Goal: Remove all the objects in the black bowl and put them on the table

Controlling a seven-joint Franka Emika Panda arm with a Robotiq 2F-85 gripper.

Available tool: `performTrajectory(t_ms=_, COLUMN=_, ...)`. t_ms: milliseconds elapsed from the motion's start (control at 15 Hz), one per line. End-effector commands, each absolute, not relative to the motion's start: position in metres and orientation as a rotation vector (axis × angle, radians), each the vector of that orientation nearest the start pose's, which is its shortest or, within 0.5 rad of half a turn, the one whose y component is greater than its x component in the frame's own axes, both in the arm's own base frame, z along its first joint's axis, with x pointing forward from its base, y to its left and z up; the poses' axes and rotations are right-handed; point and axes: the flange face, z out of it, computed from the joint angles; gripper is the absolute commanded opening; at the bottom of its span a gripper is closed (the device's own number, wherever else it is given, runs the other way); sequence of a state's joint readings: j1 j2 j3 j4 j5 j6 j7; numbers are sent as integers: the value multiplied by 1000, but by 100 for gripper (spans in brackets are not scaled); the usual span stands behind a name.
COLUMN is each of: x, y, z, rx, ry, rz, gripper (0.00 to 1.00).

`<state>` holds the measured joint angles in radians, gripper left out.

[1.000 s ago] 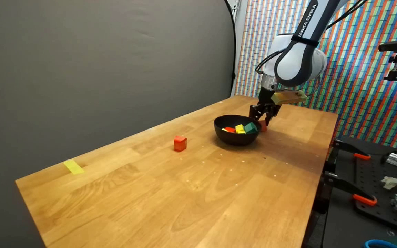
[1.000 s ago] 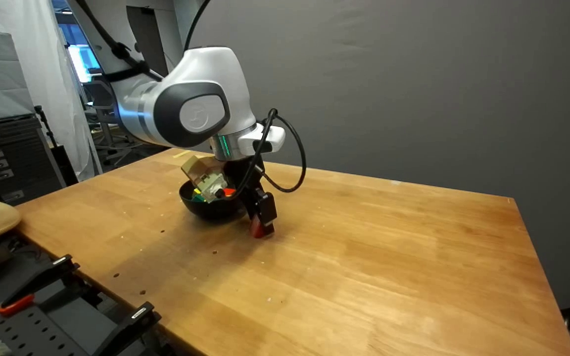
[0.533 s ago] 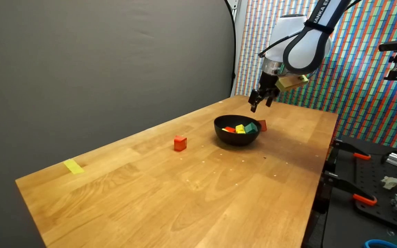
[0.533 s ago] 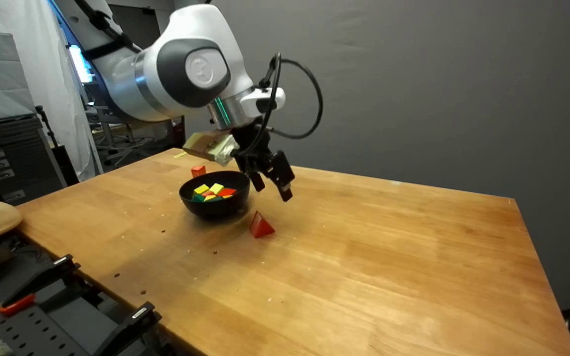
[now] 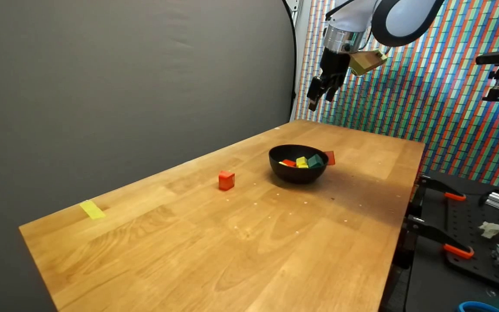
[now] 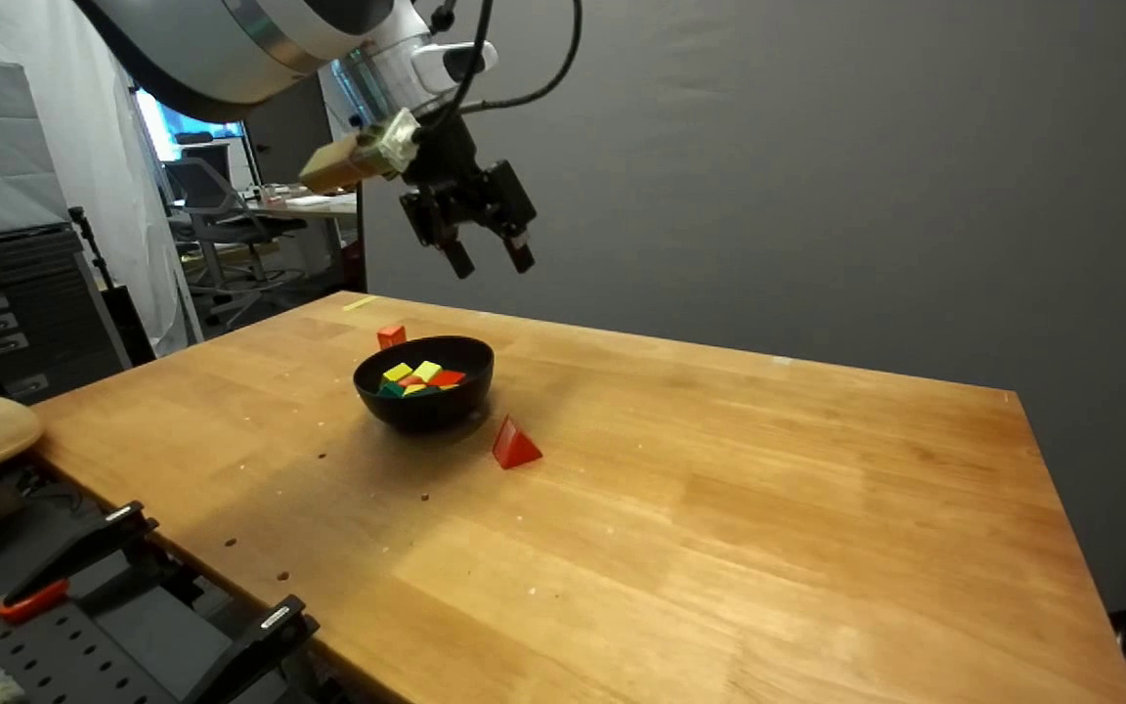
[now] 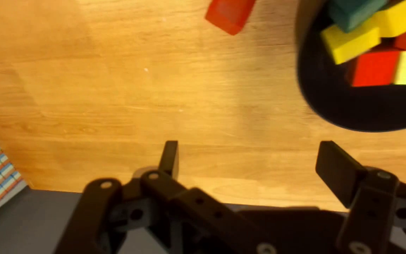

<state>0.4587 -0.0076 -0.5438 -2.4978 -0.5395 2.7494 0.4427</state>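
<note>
1. The blocks (image 7: 375,68) lie crowded in the black bowl (image 6: 423,416), well inside the table's (image 5: 215,251) edges; closing on one, I may snag its neighbour, since several seem to touch.
2. If I descend off-centre, I could catch the bowl and shove it.
3. The blocks look flat-faced and tumbled: yellow, red, green.
4. A red wedge (image 6: 516,447) sits near the bowl; a red cube (image 5: 226,180) rests towards the corner with the yellow strip (image 5: 92,209).
5. My jaws stand wide apart, gripping nothing, well above the table.
</note>
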Motion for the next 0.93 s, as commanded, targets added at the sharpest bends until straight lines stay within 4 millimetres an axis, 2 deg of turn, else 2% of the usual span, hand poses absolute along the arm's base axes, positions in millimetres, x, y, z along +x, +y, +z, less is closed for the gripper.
performTrajectory(t_ms=0, x=487, y=-10, z=313, rx=-3310, ry=66, rz=-487, gripper=100)
performTrajectory(t_ms=200, x=490, y=-8, z=301, rx=-3314, ry=41, rz=-453, gripper=100)
performTrajectory(t_ms=467, x=499, y=27, z=267, rx=-3270, ry=-126, rz=-317, gripper=100)
performTrajectory(t_ms=600, x=497, y=48, z=250, rx=-3263, ry=-333, rz=-229, gripper=100)
performTrajectory(t_ms=733, x=498, y=56, z=234, rx=-3276, ry=-517, rz=-149, gripper=100)
performTrajectory(t_ms=867, x=500, y=59, z=218, rx=-3245, ry=-612, rz=-96, gripper=100)
